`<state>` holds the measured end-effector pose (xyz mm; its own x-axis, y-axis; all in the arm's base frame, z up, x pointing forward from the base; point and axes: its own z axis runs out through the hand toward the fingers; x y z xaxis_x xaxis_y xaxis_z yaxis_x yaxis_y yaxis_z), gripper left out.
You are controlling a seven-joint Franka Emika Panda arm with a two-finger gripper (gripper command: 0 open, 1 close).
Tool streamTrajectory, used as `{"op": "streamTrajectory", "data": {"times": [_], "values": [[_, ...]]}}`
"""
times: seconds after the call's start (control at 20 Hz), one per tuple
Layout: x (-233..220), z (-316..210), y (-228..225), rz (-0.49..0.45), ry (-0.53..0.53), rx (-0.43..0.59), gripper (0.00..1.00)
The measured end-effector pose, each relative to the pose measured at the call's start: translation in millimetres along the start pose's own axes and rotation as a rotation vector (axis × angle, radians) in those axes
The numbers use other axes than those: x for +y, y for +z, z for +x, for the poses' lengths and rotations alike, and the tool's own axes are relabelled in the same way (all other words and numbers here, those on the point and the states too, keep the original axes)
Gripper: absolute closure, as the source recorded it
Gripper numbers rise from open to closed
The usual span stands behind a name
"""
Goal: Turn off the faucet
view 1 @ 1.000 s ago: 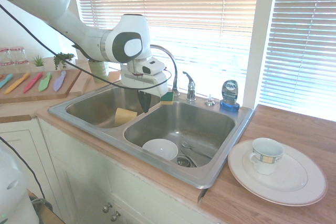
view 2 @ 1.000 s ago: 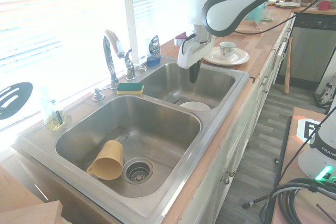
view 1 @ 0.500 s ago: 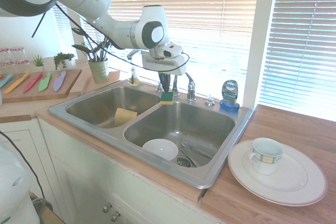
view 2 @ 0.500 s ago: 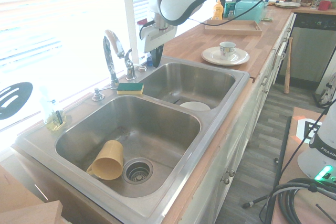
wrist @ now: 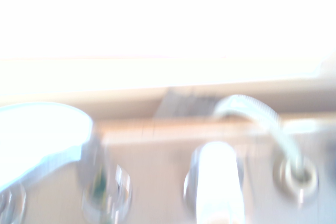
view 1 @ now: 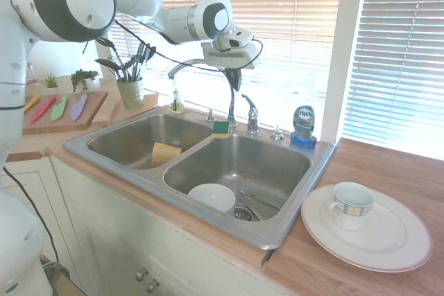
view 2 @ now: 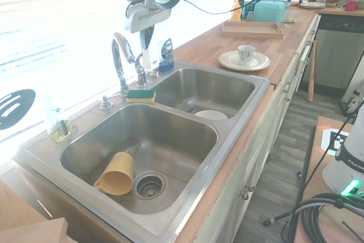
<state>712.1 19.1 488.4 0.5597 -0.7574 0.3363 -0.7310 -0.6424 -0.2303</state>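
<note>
Hovering shut jaws (view 1: 236, 82) — just above faucet (view 1: 250, 115) lever, apart

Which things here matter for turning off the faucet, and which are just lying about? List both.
Job: faucet, its lever handle, gripper above it, jaws shut.

Lying about: sponge, soap bottle, yellow cup, white bowl, mug on plate.

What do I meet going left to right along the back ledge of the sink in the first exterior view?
Faucet spout → green-and-yellow sponge → chrome lever handle → small chrome cap → blue dish-soap bottle.
</note>
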Motion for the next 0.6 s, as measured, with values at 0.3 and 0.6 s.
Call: {"op": "streamTrajectory", "data": {"times": [0.3, 0.6], "values": [[-14.8, 17.8, 40.4, 0.003, 0.018, 0.030, 1.00], [-14.1, 20.3, 52.9, -0.003, 0.030, 0.021, 1.00]]}}
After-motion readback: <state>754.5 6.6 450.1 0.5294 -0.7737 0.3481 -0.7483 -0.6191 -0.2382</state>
